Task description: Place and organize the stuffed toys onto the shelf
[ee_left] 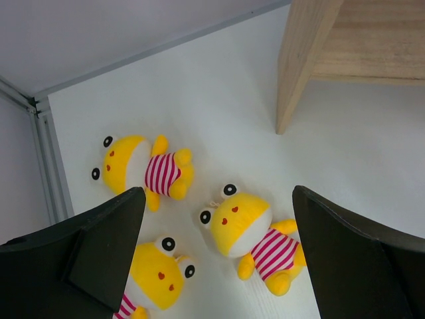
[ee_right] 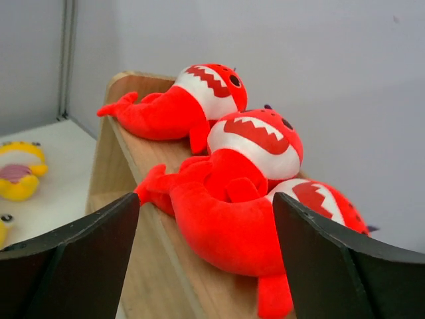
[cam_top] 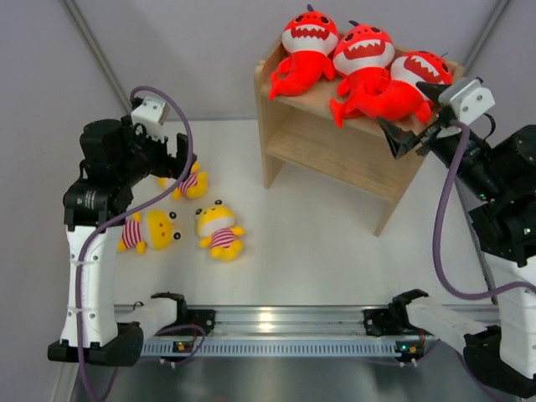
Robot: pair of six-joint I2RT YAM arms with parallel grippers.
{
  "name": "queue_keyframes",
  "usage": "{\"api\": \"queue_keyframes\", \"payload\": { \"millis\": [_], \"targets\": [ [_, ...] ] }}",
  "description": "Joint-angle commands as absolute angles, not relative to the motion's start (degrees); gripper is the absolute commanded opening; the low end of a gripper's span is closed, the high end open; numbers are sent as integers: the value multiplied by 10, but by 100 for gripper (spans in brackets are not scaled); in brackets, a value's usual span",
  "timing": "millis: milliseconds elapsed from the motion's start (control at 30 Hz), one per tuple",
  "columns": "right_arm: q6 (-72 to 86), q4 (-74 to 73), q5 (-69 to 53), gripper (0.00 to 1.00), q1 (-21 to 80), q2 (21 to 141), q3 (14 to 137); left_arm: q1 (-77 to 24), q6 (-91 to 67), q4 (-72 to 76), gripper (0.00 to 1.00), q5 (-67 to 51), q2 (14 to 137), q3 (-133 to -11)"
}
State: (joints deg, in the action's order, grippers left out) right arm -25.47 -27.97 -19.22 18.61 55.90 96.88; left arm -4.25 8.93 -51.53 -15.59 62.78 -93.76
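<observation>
Left gripper (cam_top: 182, 161): jaws parted, nothing grasped, held above three yellow toys (cam_top: 219, 230) scattered on the table (cam_top: 318, 251). Right gripper (cam_top: 414, 113): jaws parted, nothing grasped, held just beside the rightmost of three sharks (cam_top: 362, 59) crowded along the top of the shelf (cam_top: 335, 151).

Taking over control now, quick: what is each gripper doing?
Left gripper: open, holding nothing, over the yellow toys.
Right gripper: open, holding nothing, facing the red sharks on the shelf.

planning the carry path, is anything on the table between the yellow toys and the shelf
Nothing; the top view shows bare white table between the yellow toys and the shelf.
</observation>
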Motion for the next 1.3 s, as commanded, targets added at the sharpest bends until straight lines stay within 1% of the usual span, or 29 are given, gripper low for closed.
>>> {"api": "queue_keyframes", "payload": {
  "millis": [0, 33, 133, 233, 367, 467, 500, 600, 767, 867, 1033, 1100, 1167, 1267],
  "targets": [
    [-42, -232, -80, 80, 183, 587, 980, -41, 86, -505, 99, -156, 629, -931],
    [-22, -237, -29, 71, 182, 591, 980, -41, 84, -505, 98, -153, 629, -931],
    [18, -250, 30, 60, 187, 607, 980, -41, 83, -505, 98, -147, 623, -929],
    [26, -268, 62, 56, 202, 628, 998, -40, 91, -505, 99, -140, 613, -918],
    [25, -260, 109, 53, 224, 645, 998, -41, 96, -505, 98, -133, 610, -908],
    [31, -281, 169, 50, 231, 664, 1011, -41, 97, -505, 98, -135, 611, -907],
    [32, -286, 210, 50, 234, 667, 1013, -41, 97, -505, 98, -135, 611, -909],
    [22, -276, 263, 50, 234, 641, 989, -41, 98, -505, 99, -137, 609, -911],
    [5, -285, 274, 55, 234, 613, 981, -41, 99, -506, 99, -141, 609, -912],
    [-18, -310, 264, 59, 233, 633, 998, -41, 101, -505, 98, -142, 610, -911],
    [-39, -334, 208, 68, 234, 649, 1042, -41, 118, -505, 98, -137, 614, -893],
    [-48, -332, 197, 70, 234, 647, 1059, -41, 134, -504, 97, -114, 626, -864],
    [-55, -320, 182, 71, 235, 636, 1058, -41, 161, -505, 92, -76, 656, -822],
    [-68, -307, 152, 73, 235, 617, 1043, -42, 205, -505, 93, -69, 695, -760]
  ]
}}
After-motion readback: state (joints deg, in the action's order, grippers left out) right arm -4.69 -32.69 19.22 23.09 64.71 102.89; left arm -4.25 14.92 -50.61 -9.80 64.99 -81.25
